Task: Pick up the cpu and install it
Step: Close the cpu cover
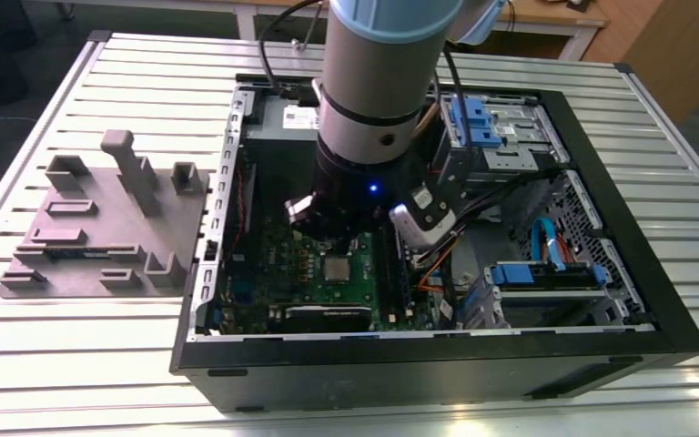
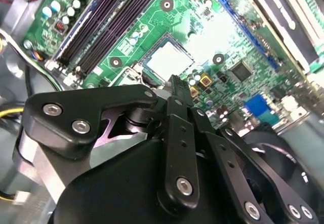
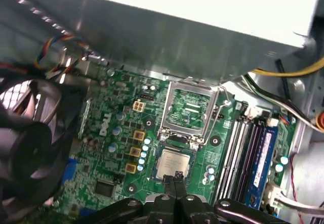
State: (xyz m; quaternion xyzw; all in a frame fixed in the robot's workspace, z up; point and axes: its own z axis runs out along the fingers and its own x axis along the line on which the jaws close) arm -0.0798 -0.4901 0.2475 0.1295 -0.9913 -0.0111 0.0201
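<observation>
Slatted metal worktop [image 1: 83,364] bearing open computer case [image 1: 447,369]; inside, jaws pressed together, holding nothing, close over cpu [image 3: 173,163] lying flat on green motherboard [image 3: 109,153].

A ribbed metal table [image 1: 70,364] stands on dark floor [image 1: 46,55]. Behind the table, a pale desk [image 1: 556,27] and a wooden cabinet [image 1: 672,45]

Slatted metal table [image 1: 83,382] is being loaded by an open computer case [image 1: 447,373], around and beneath the gripper [image 3: 175,177], and a grey tray [image 1: 95,228], well apart from it.
</observation>
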